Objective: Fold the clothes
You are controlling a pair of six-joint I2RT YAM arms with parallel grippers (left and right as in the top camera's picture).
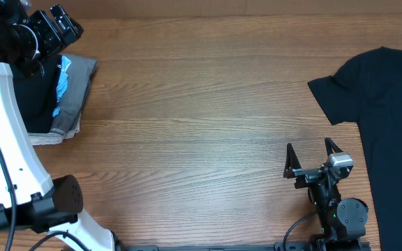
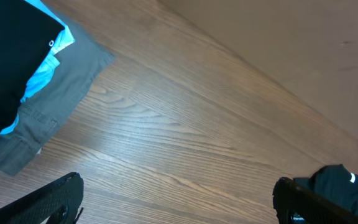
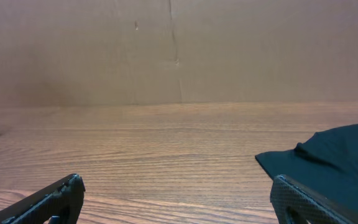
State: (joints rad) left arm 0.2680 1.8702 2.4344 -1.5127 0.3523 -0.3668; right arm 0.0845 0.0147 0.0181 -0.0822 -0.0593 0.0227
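A black T-shirt [image 1: 389, 111] with a white neck label lies spread flat at the table's right edge; it also shows in the right wrist view [image 3: 334, 158] and far off in the left wrist view [image 2: 344, 183]. A folded black garment [image 1: 30, 97] lies on a stack at the far left, also in the left wrist view [image 2: 8, 56]. My left gripper [image 1: 60, 24] is open and empty, raised above that stack; in its wrist view [image 2: 179, 199] only bare wood lies between the fingers. My right gripper [image 1: 309, 155] is open and empty near the front edge, just left of the spread shirt.
The stack at the left holds folded grey clothing [image 1: 75, 90] with a light blue piece [image 1: 63, 80] between layers. A brown cardboard wall [image 3: 179, 50] stands behind the table. Bare wood [image 1: 201, 118] spans the middle.
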